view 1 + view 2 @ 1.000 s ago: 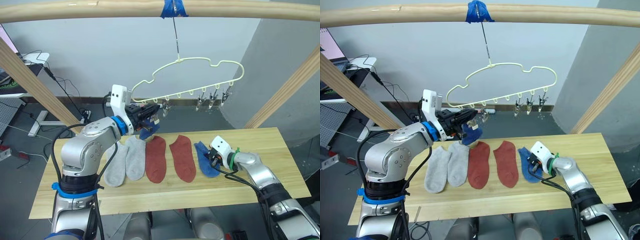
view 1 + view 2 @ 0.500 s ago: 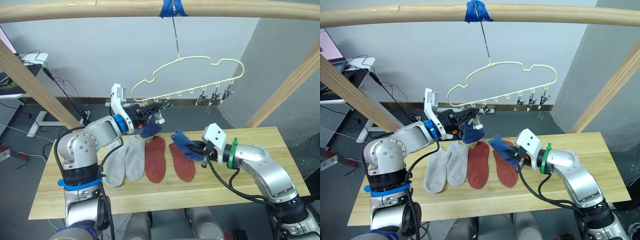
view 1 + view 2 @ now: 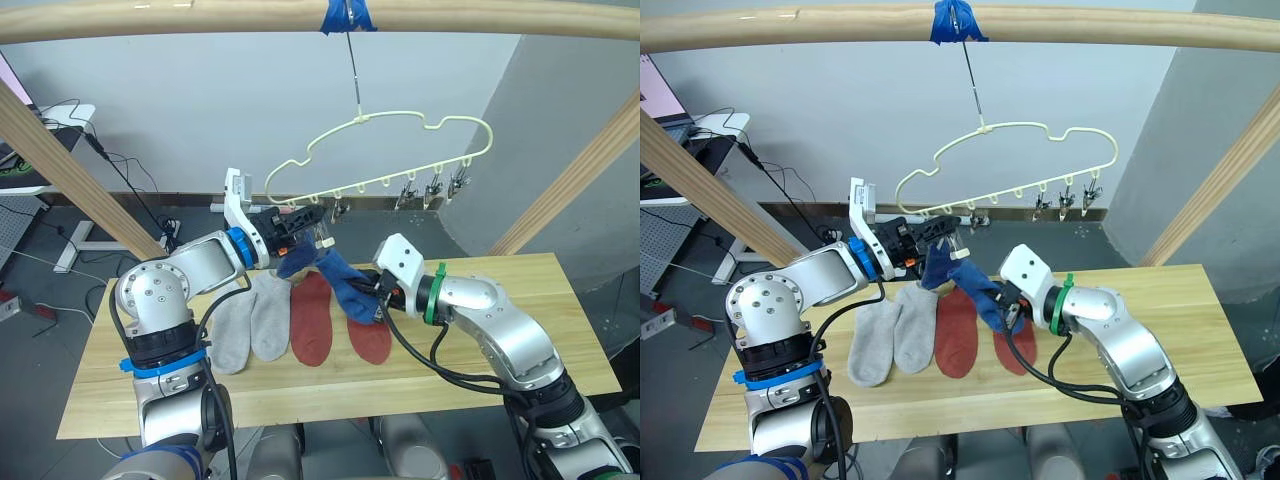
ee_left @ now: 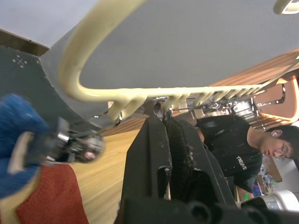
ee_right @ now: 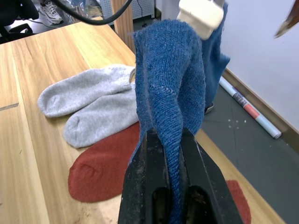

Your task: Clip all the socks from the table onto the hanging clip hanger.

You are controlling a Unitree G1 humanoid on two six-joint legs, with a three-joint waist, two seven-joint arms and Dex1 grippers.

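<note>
One blue ankle sock (image 3: 349, 288) has left the light wooden surface (image 3: 520, 330); the right end effector (image 3: 377, 290), clenched on it, carried it left toward the pale yellow wire clip hanger (image 3: 380, 160) (clipping comes next). The left end effector (image 3: 312, 222) stays closed beside the leftmost clip.

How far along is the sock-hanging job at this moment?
One blue ankle sock appears clipped on the pale yellow wire hanger. The right gripper holds the second blue sock aloft. Two grey socks and two rust red socks lie on the wooden table.
</note>
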